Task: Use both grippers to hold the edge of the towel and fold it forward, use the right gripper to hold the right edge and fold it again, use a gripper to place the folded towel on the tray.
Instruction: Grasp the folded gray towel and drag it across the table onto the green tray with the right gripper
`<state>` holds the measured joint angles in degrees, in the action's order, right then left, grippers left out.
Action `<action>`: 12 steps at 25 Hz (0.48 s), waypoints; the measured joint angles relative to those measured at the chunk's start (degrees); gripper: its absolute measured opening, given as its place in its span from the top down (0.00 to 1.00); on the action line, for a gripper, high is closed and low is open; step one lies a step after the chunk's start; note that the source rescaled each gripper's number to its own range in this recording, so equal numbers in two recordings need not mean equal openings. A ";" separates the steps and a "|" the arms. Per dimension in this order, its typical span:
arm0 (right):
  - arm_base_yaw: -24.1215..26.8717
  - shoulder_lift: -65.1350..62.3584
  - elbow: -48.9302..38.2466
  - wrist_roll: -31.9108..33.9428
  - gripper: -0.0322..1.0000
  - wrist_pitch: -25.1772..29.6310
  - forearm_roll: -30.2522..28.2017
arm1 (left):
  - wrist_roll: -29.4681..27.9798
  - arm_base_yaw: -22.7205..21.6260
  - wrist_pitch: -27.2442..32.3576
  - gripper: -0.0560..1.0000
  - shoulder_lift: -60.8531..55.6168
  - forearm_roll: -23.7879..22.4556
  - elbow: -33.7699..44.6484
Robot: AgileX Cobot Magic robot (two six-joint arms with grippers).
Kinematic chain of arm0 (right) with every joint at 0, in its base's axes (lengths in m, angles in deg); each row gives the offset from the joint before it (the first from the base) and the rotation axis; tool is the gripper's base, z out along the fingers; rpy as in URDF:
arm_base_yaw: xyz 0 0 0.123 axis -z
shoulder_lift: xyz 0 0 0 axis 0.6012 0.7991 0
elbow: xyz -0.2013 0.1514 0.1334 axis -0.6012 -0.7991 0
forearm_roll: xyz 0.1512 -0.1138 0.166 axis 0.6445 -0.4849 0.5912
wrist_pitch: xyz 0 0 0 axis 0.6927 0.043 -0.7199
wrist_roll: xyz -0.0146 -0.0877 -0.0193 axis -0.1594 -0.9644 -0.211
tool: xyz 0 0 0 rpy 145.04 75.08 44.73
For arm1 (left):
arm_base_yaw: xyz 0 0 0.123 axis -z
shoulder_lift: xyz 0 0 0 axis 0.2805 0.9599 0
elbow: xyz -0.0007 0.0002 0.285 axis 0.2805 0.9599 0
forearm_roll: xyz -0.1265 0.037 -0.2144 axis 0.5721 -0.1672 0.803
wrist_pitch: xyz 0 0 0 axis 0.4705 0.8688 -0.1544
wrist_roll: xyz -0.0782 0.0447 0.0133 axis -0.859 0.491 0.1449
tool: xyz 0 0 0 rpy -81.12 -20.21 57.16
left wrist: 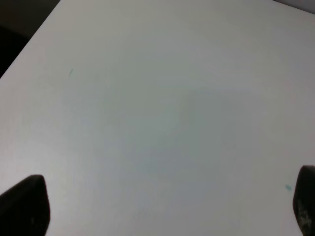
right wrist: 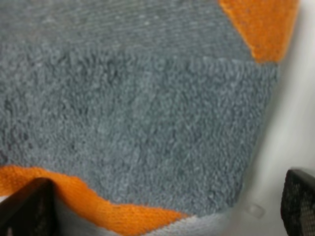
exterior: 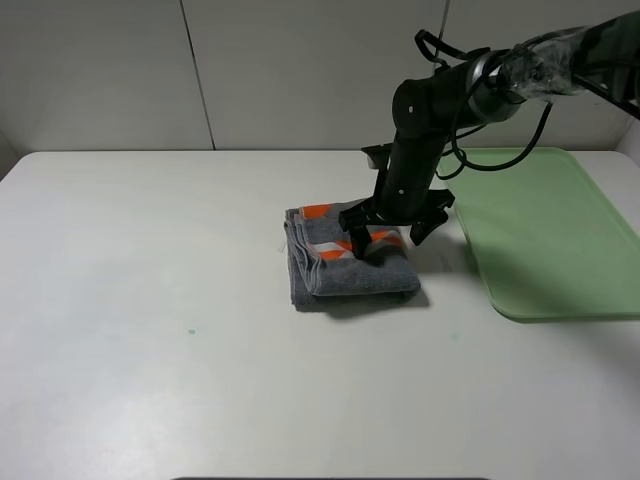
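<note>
White desk (exterior: 150,330), seen from the high camera, carrying everything in the scene. Light-green tray (exterior: 550,240) lies flat on the right side of the desk, with nothing on it. Dark grey towel (exterior: 345,262) rests near the middle of the desk, just beside the tray's near-left corner but apart from it; it lies as a compact, layered packet with the orange-and-white band showing on top, so both folds appear complete. Right hand (exterior: 392,235), at the end of the black arm reaching in from the upper right, is down at the towel's right side with its fingers spread wide: one fingertip sits on the striped top, the other beyond the right edge. The right wrist view shows grey pile and orange patches between the two fingertips, nothing pinched. Left hand (left wrist: 162,206) is absent from the high view; its wrist view shows only bare desk between spread fingertips. Remaining step, by judgement: grasp the folded towel and set it on the tray.
</note>
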<state>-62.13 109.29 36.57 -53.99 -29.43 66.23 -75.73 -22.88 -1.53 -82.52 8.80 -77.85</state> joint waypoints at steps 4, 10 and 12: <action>0.00 0.12 0.00 -0.12 0.09 -0.14 0.67 | 0.00 0.00 0.00 0.00 0.00 0.00 0.00; -0.35 0.22 0.17 -0.16 0.53 -0.26 3.36 | 0.00 0.00 0.00 0.00 0.00 0.00 0.00; -0.47 0.22 0.17 -0.16 0.64 -0.33 3.48 | 0.00 0.00 0.00 0.00 0.00 0.00 0.00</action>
<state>-62.60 109.51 36.74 -54.15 -29.76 69.71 -75.73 -22.88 -1.53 -82.52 8.80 -77.85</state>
